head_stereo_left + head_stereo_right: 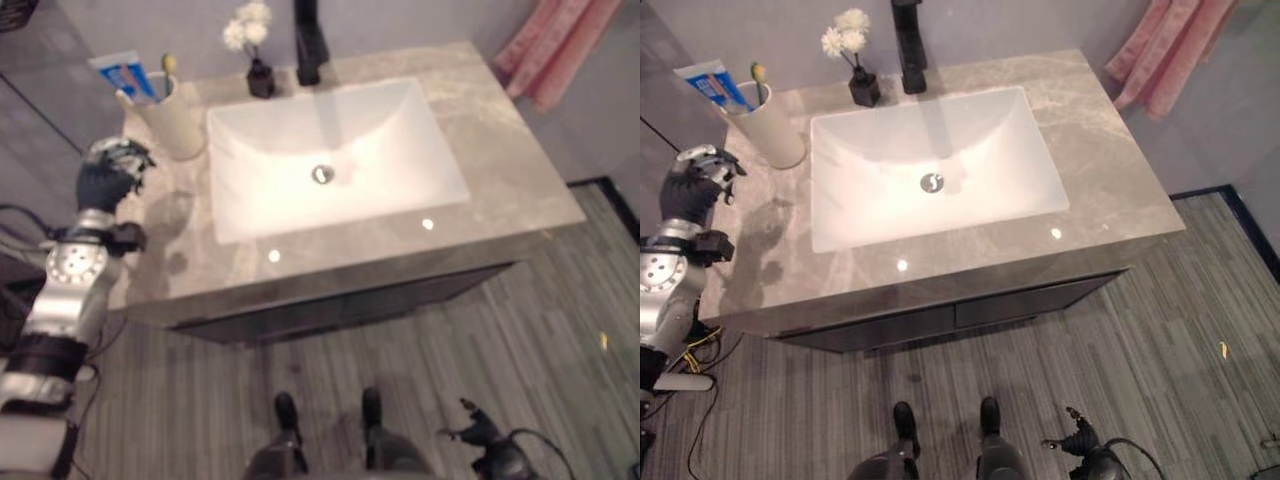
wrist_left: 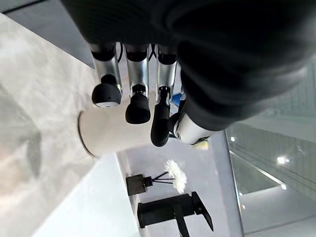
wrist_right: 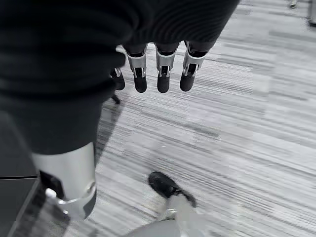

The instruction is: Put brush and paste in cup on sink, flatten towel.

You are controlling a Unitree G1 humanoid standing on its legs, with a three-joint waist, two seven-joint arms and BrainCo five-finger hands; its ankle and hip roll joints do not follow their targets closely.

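Close to the left wrist camera, the left robot hand (image 2: 148,94) hangs with its fingers loosely curled and holding nothing, their dark tips just in front of the cream cup (image 2: 116,132). Seen from the head, that hand (image 1: 112,172) hovers over the left edge of the marble worktop (image 1: 500,160), just beside the cup (image 1: 170,120) but not touching it. The cup stands upright at the worktop's back left corner, and in it are the blue-and-white paste tube (image 1: 128,76) and the brush (image 1: 168,66) (its head is pale yellow-green), both poking out of the rim. The head views also take in the white sink basin (image 1: 330,150), the black tap (image 1: 308,40) and a small dark vase of white flowers (image 1: 255,50) behind it. A pink towel (image 1: 555,45) hangs bunched in folds on the wall at the right. The right robot hand (image 3: 153,74) is down over the grey striped floor (image 3: 237,138), fingers relaxed and empty.
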